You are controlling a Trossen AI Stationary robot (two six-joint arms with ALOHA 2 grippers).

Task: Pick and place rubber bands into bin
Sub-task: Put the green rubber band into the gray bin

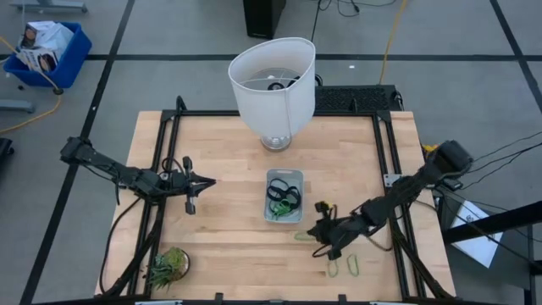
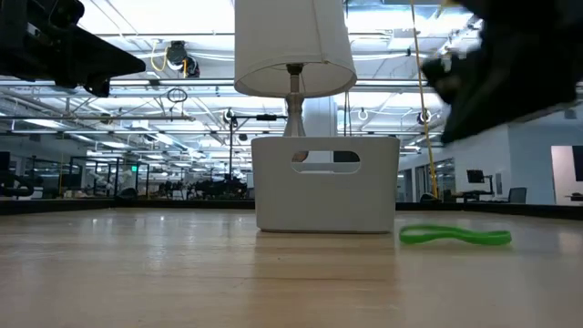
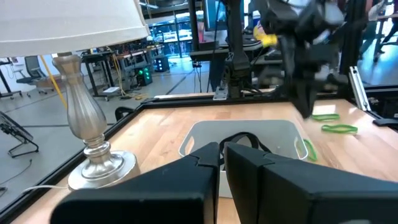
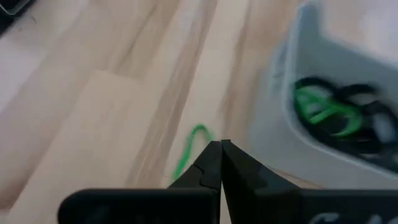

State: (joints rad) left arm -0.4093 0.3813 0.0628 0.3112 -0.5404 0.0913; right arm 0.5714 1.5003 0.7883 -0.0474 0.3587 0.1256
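The translucent bin (image 1: 269, 196) stands at the table's middle and holds several dark and green rubber bands (image 1: 284, 196), which also show in the right wrist view (image 4: 329, 112). One green band (image 1: 303, 235) lies flat on the table just near of the bin, and also shows in the low view (image 2: 455, 237) and the right wrist view (image 4: 189, 149). My right gripper (image 1: 315, 230) is shut and empty above that band, well clear of the table. Two more green bands (image 1: 343, 267) lie near the front edge. My left gripper (image 1: 207, 180) is shut and empty, left of the bin.
A white lampshade on a silver lamp base (image 1: 273, 80) stands at the far middle of the table. A spiky green plant (image 1: 168, 264) sits at the near left corner. Black frame rails (image 1: 383, 161) run along the table's sides.
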